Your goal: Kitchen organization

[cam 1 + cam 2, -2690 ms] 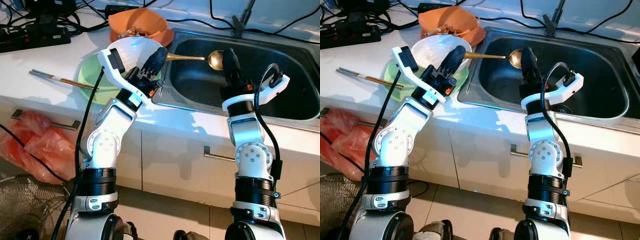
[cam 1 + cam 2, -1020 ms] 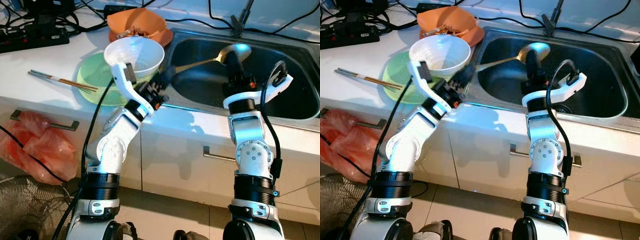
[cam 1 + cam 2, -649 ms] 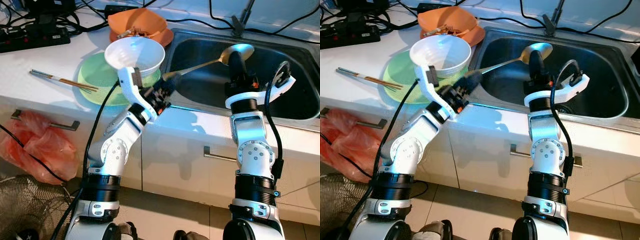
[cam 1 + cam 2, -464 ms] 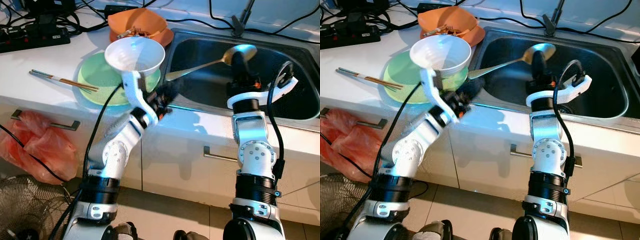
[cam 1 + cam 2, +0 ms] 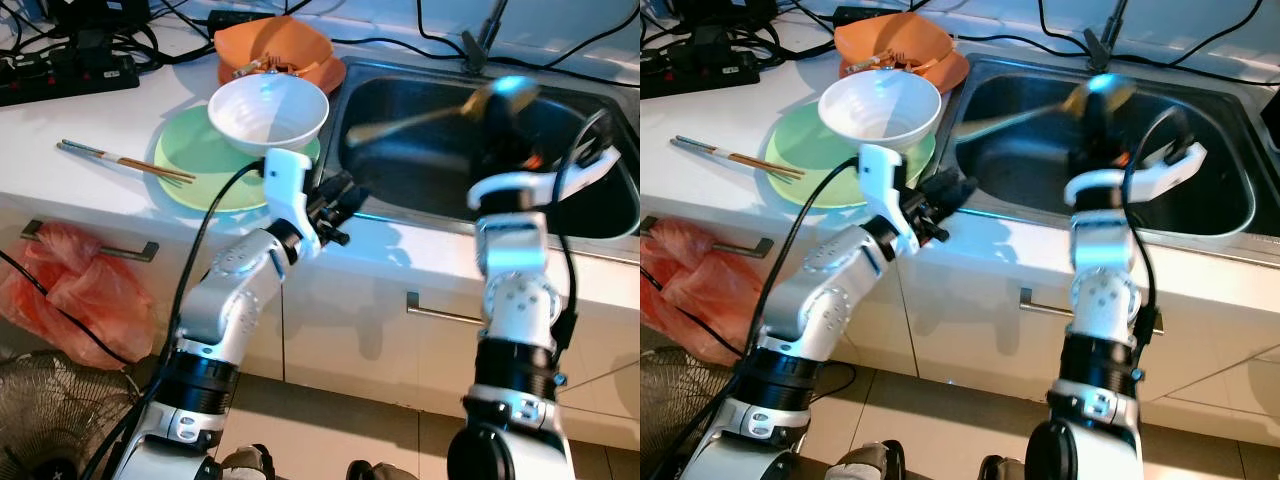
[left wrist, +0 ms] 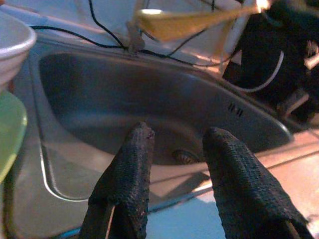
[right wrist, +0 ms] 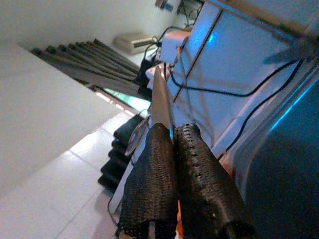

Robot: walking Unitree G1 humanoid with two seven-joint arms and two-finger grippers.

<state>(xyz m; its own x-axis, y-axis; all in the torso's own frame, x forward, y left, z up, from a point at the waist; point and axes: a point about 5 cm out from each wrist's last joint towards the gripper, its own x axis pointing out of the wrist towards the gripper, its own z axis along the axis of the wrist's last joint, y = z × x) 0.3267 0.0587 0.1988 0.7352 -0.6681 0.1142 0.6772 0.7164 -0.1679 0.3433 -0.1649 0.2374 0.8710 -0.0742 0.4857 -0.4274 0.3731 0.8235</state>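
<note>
My right gripper is raised over the steel sink and shut on a golden spoon, which is blurred with motion. In the right wrist view its fingers pinch the spoon's head. My left gripper stands open and empty above the sink's front left corner. The left wrist view shows its two fingers apart with the basin behind them and the spoon above. A white bowl sits on a green plate on the counter, to the left of the sink.
An orange dish lies behind the bowl. Chopsticks rest on the counter by the plate. A power strip and cables crowd the back left. A red plastic bag hangs below the counter, above a fan.
My left gripper has come off the spoon handle and dropped back toward the counter edge. My right gripper has carried the spoon up and to the right over the sink.
</note>
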